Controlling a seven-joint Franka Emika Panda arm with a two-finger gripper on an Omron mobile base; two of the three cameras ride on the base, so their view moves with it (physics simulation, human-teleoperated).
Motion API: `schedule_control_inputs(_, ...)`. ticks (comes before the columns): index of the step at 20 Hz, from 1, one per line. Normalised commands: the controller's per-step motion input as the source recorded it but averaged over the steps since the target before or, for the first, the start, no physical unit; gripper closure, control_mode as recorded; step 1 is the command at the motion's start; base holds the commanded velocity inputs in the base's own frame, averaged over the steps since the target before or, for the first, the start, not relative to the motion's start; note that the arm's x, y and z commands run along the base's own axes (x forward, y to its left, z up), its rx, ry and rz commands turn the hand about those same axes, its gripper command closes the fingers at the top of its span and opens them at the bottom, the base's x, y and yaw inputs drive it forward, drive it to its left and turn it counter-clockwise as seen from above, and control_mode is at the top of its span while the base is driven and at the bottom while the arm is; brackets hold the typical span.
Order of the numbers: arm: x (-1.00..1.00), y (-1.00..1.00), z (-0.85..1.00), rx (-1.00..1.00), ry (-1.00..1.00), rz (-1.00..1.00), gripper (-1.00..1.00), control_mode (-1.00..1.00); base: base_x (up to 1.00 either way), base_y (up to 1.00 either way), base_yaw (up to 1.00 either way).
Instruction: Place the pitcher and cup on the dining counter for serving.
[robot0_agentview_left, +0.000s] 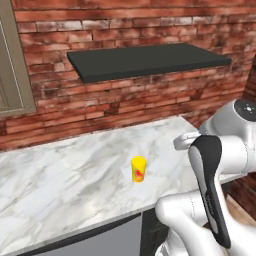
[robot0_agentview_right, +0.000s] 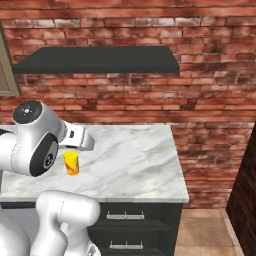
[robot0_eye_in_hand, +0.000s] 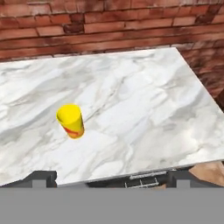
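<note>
cup (robot0_eye_in_hand: 71, 120) is seen standing upright on the marble worktop (robot0_eye_in_hand: 144, 109) along the brick wall (robot0_eye_in_hand: 109, 26), ahead of the claw (robot0_eye_in_hand: 111, 177) and off to its left in the hand view, well apart from the finger tips (robot0_eye_in_hand: 41, 177), which are spread as wide as they go with nothing held between them. nearest the claw lies the front edge of the worktop, just beyond the tips, with a drawer front (robot0_agentview_right: 125, 216) below it; a low or hurried approach could be stopped by that edge before the cup is ever reached. a little farther on, the cup is judged light and slightly tapered, so it could be tipped or pushed along the smooth marble if one finger is brought against it before the other, since the claw is not centred on it. a grip taken too high near the rim could let it slip out during the carry. farther still, bare marble runs to the wall, and above it a dark shelf (robot0_agentview_left: 147, 61) juts out; it could be struck by the arm if the cup is lifted steeply close to the wall. the pitcher and the dining counter cannot be located from here, so the base will probably have to be driven, and a loosely held cup could be shaken free on the way.
</note>
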Motion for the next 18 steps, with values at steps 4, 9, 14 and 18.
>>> schedule_control_inputs(4,0.29,0.18,0.00,0.00,0.07,0.00,-1.00,-1.00,0.24,0.00,0.02)
schedule_control_inputs(9,0.55,0.61,-0.10,0.00,0.29,0.00,-1.00,-1.00,0.00,0.00,0.00)
schedule_control_inputs(14,0.49,0.39,-0.43,0.03,0.38,0.00,-1.00,-1.00,0.00,0.00,0.00)
schedule_control_inputs(18,0.35,0.07,-0.77,0.00,0.22,0.00,-1.00,-1.00,0.00,0.00,0.00)
